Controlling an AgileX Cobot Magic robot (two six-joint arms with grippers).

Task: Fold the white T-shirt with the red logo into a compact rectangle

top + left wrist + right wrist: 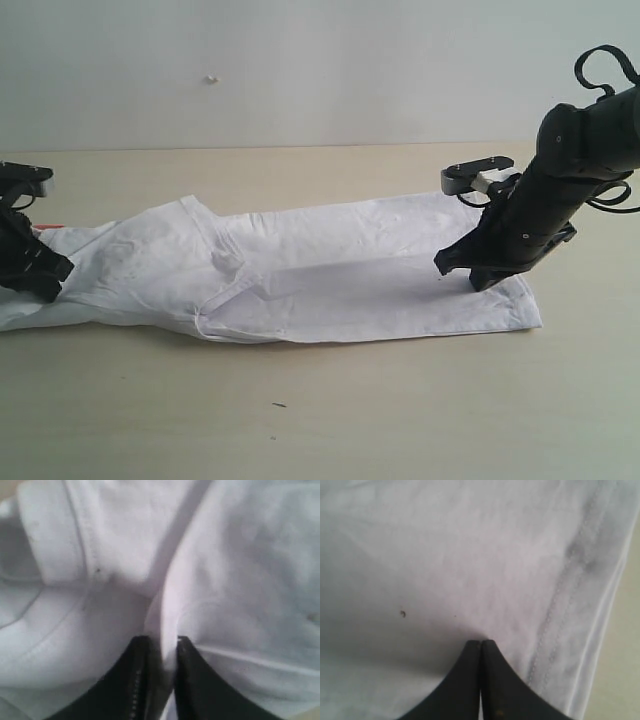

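The white T-shirt (pixel 330 270) lies on the table as a long wrinkled strip running left to right, with a sleeve fold near its middle. A thin red sliver (pixel 40 228) peeks out at its left end; the rest of the logo is hidden. My left gripper (pixel 45 275) is down on that left end, and in the left wrist view a raised ridge of the T-shirt (pixel 240 580) is pinched in the left gripper (pixel 163 640). My right gripper (pixel 460 268) rests tip-down on the right end, shut, its fingertips together on the flat T-shirt (pixel 445 555) just inside the stitched hem (pixel 560 605).
The beige table (pixel 300 420) extends in front of and behind the shirt. A pale wall runs along the back. In the right wrist view a strip of bare table (pixel 625 655) shows just past the hem.
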